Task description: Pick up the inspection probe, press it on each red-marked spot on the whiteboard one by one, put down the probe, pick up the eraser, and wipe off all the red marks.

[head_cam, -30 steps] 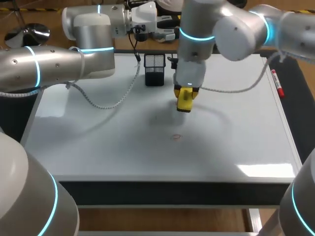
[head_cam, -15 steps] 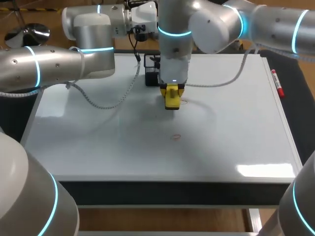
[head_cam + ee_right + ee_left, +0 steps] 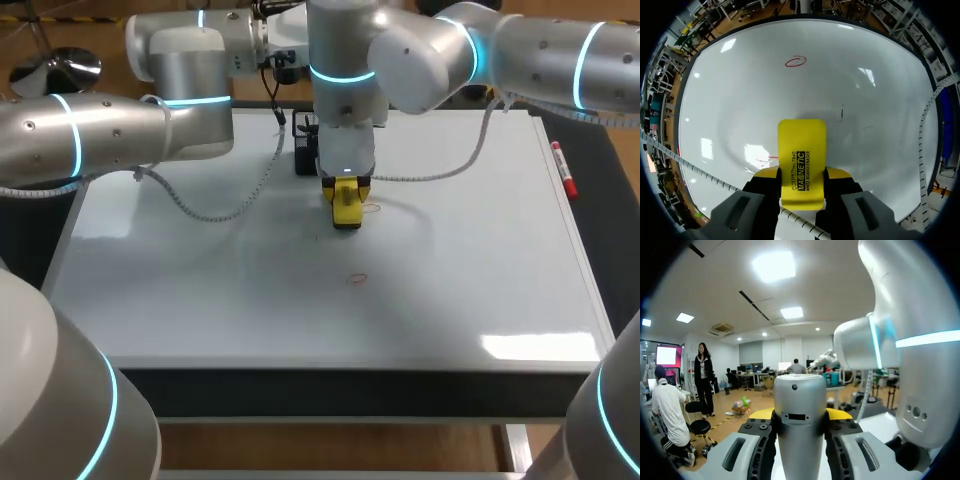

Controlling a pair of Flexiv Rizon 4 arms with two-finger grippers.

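1. Whiteboard: lies flat beneath the right jaws.
2. Right arm: right gripper points down at the board, jaws clamped on the eraser.
3. Left arm: left gripper has its jaws closed on the inspection probe, a silver cylinder whose long axis runs across the fingers.
4. Eraser: yellow, long axis across the fingers, its free end sticking out sideways from the jaws over the board.
5. Red ring: well ahead of the eraser's end.
6. Faint red trace: just beside the eraser.
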